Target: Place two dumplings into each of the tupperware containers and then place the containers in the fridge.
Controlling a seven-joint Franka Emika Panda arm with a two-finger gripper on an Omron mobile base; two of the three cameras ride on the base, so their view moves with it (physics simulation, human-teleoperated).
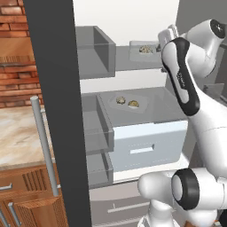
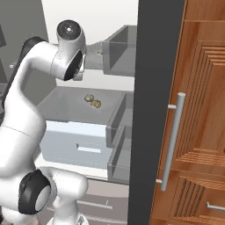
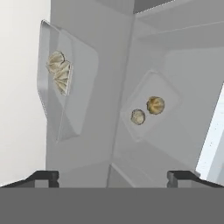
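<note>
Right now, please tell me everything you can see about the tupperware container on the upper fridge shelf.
The upper tupperware container is a shallow, pale grey-white rectangular tray with a low rim and rounded corners; it looks like plastic. It sits tilted on the upper grey shelf inside the open fridge, near the shelf's right end as the left base view shows it. Two speckled olive-tan dumplings lie in it, side by side and touching. The claw is open and apart from it.
</note>
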